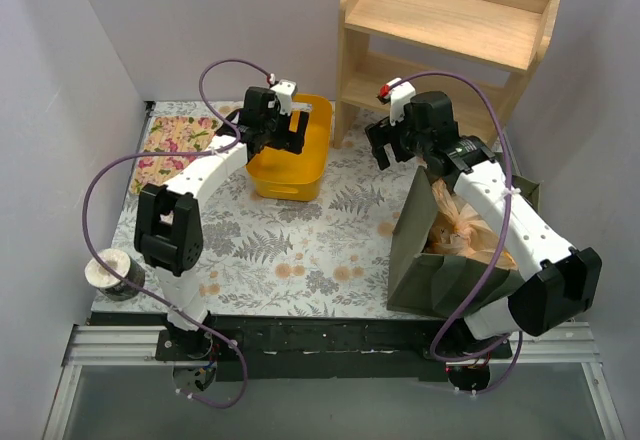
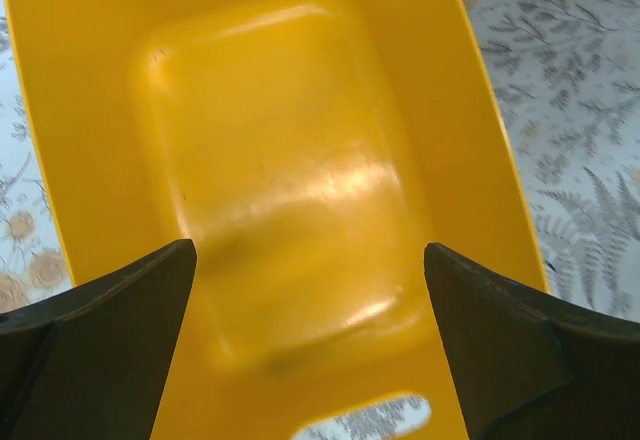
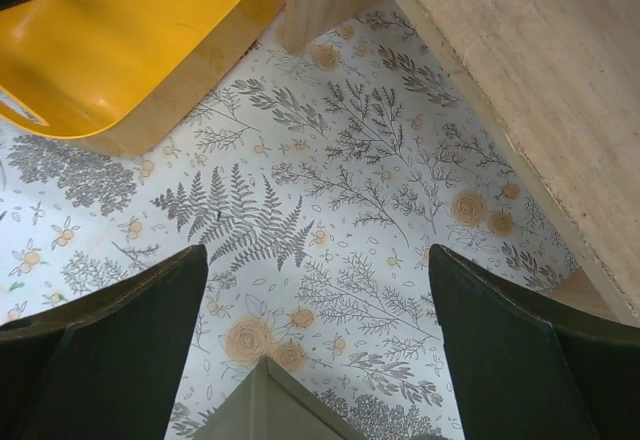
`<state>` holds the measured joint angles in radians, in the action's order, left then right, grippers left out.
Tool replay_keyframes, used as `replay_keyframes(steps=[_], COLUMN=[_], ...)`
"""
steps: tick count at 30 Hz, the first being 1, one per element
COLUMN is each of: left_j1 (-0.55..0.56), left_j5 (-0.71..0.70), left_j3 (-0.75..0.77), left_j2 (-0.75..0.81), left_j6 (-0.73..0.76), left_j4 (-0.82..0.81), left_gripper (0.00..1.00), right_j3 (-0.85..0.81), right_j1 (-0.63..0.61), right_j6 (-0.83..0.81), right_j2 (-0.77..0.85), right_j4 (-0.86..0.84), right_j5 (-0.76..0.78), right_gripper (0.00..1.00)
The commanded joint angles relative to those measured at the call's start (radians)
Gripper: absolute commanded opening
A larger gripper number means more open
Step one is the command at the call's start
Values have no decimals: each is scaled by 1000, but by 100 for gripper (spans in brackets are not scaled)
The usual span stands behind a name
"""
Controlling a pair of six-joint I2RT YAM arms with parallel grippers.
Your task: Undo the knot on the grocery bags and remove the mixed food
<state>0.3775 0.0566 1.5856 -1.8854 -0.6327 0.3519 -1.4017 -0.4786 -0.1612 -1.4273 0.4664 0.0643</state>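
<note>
While both claws stood wide and empty, the untying had not begun: the left gripper (image 2: 310,260) hung over the yellow bin (image 2: 480,110), and the right gripper (image 3: 318,260) hung above the table (image 3: 330,180) just off the olive tote (image 1: 420,250). Inside the tote lay the tan plastic bag (image 1: 462,222), its knot unclear and the food unseen. Next, by my judgement, the forward-stretched right arm needed to draw back over that tie.

Your left white-and-black arm (image 1: 215,170) reaches forward, elbow bent; left black two-finger gripper (image 1: 288,132) points down, jaws wide apart, empty. Right white-and-black arm (image 1: 500,210) stretches forward; right black two-finger gripper (image 1: 385,150) down, jaws spread, empty.
</note>
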Motion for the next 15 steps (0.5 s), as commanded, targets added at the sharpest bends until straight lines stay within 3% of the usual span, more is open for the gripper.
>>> replay_keyframes(steps=[1, 6, 10, 15], left_j1=[46, 49, 130, 159], left_j5=[45, 172, 83, 195], left_j3=[-93, -165, -240, -276], left_j2=[198, 344, 462, 580], left_j6=[-55, -59, -15, 18], left_j4=[-20, -24, -24, -4], left_gripper=[98, 98, 98, 98], right_j3=[-13, 23, 56, -18], right_j1=[-2, -3, -3, -3], right_j6=[-6, -29, -116, -185], right_j2=[80, 125, 191, 240], right_j4=[-2, 20, 61, 188], right_j5=[-53, -43, -55, -94], right_gripper=[98, 98, 98, 94])
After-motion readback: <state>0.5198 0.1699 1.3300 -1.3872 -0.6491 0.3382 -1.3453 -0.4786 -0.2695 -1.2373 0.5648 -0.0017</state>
